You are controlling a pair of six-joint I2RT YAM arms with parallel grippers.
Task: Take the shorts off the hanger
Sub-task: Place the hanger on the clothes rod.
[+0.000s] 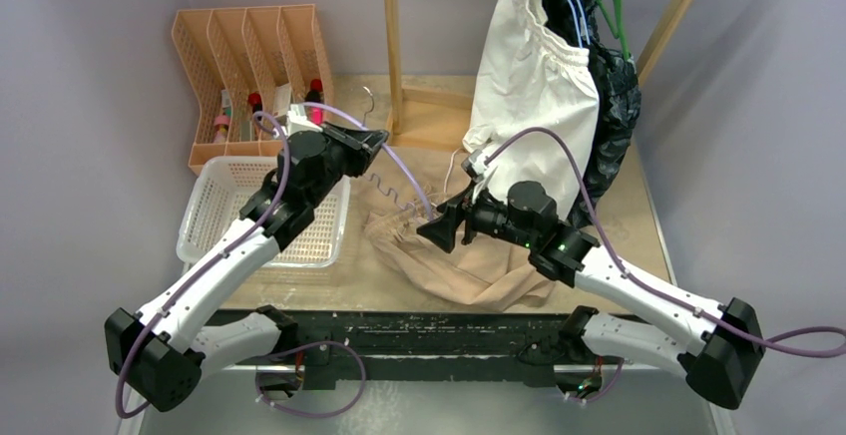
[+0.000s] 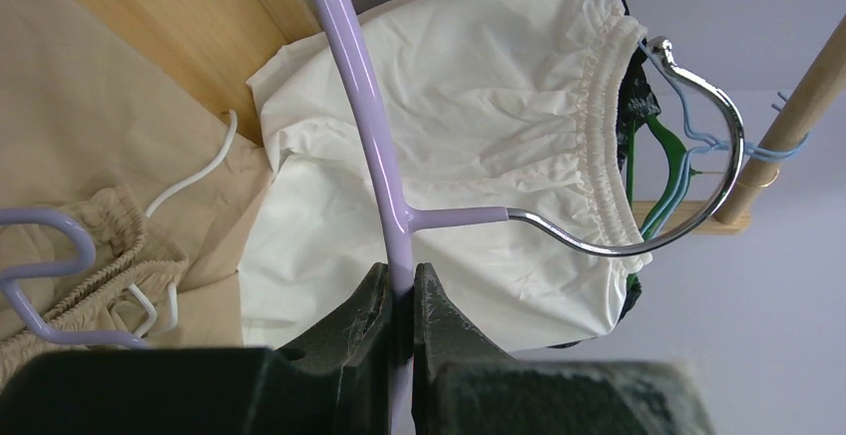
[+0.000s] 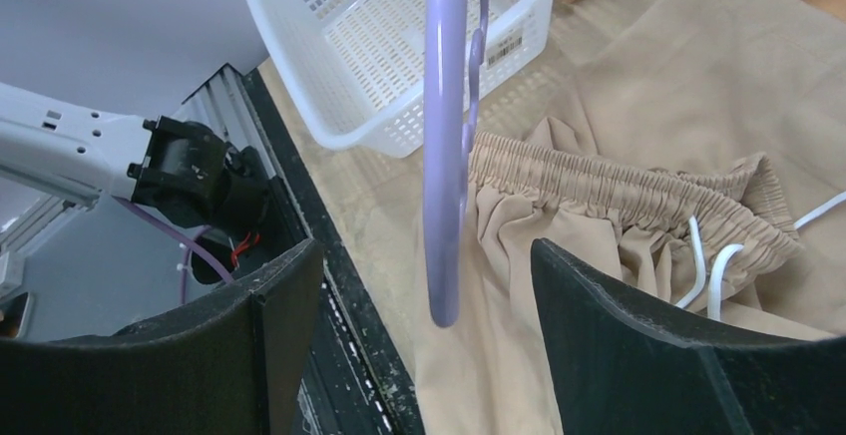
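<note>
At the far left, an orange organizer [image 1: 249,56] stands at the back of the table [image 1: 638,230], and a white basket [image 1: 264,217] lies in front of it. My left arm rises from its base at the near left corner, passes over the basket and leans in toward the middle of the table with its wrist held high. My left gripper [image 2: 399,280] is clamped tight on the straight bar of a lavender hanger [image 2: 369,126], right below the place where the chrome hook branches off. The hanger runs down and to the right from that grip.

The tan shorts [image 1: 459,270] lie in a crumpled heap on the table near its front edge. Their elastic waistband is bunched up and a white drawstring [image 3: 703,265] loops out of it. The hanger's lower end hangs in the air, well above the waistband.

My right arm comes in low from the near right corner with its elbow bent and its forearm level, pointing left. My right gripper [image 1: 439,227] is spread wide above the tan shorts and grips nothing. The hanger's end sits between its fingers.

Further right, the white shorts [image 1: 529,76] hang on the wooden rack [image 1: 392,46]. Dark shorts [image 1: 614,106] and a green hanger [image 1: 611,6] hang behind them.
</note>
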